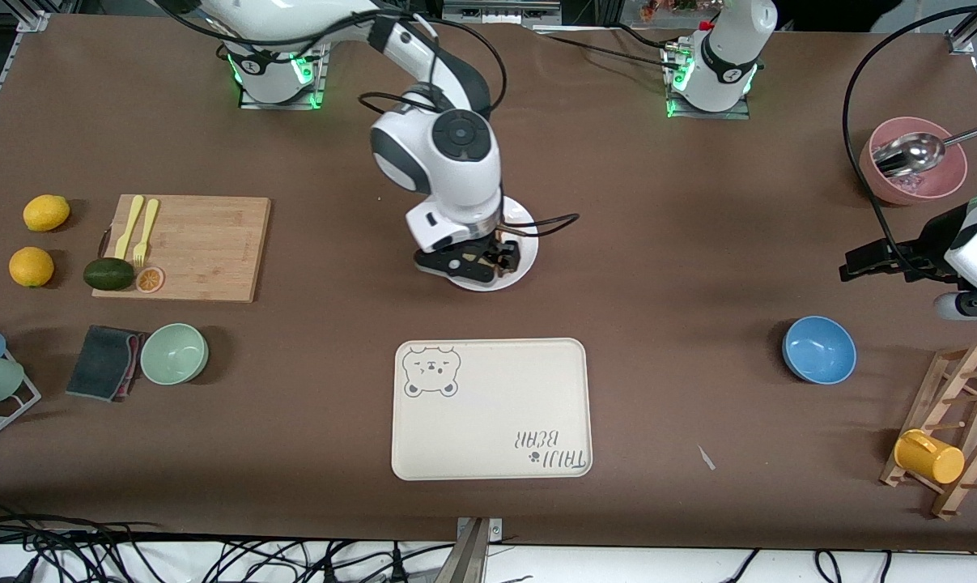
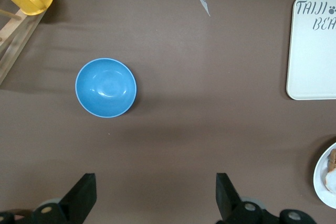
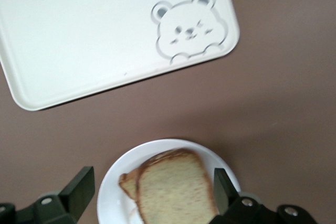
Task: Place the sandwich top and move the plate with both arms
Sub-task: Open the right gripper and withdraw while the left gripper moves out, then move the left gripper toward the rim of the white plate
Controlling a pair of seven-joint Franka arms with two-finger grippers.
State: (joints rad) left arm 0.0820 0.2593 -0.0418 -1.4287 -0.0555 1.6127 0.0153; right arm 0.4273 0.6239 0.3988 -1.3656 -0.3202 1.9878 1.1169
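Note:
The white plate sits mid-table, farther from the front camera than the cream tray. In the right wrist view the plate holds the sandwich top, a pale tan slice with a brown crust. It lies flat over a darker slice that peeks out at one side. My right gripper hovers well over the plate, open, its fingers above the bread and not touching it. My left gripper is open and empty over bare table near the blue bowl. The plate's edge also shows in the left wrist view.
The cream bear tray lies nearer the front camera than the plate. The blue bowl, a pink bowl with a spoon and a wooden rack with a yellow cup stand toward the left arm's end. A cutting board and a green bowl stand toward the right arm's end.

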